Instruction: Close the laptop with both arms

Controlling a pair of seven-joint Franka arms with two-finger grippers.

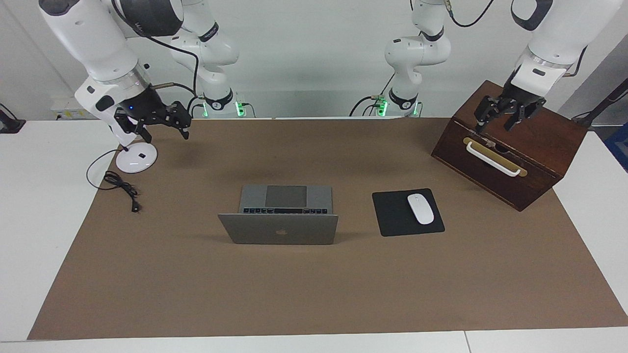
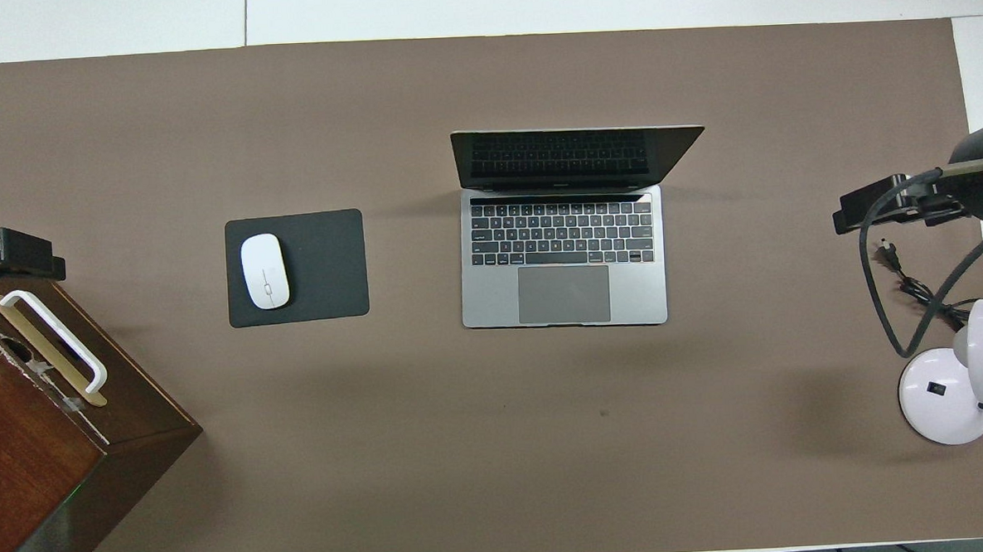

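Observation:
The silver-grey laptop (image 1: 284,228) stands open in the middle of the brown mat, its lid upright with the apple logo turned away from the robots. The overhead view shows its black keyboard and grey trackpad (image 2: 561,256). My right gripper (image 1: 167,131) hangs open and empty in the air over the mat's edge at the right arm's end, above the lamp's base and well apart from the laptop; it also shows in the overhead view (image 2: 852,210). My left gripper (image 1: 493,125) is open and empty over the wooden box, and also shows in the overhead view (image 2: 43,262).
A black mouse pad (image 1: 392,215) with a white mouse (image 1: 420,209) lies beside the laptop toward the left arm's end. A dark wooden drawer box (image 1: 515,162) with a white handle stands at that end. A white desk lamp (image 2: 945,397) and black cable (image 1: 122,189) lie at the right arm's end.

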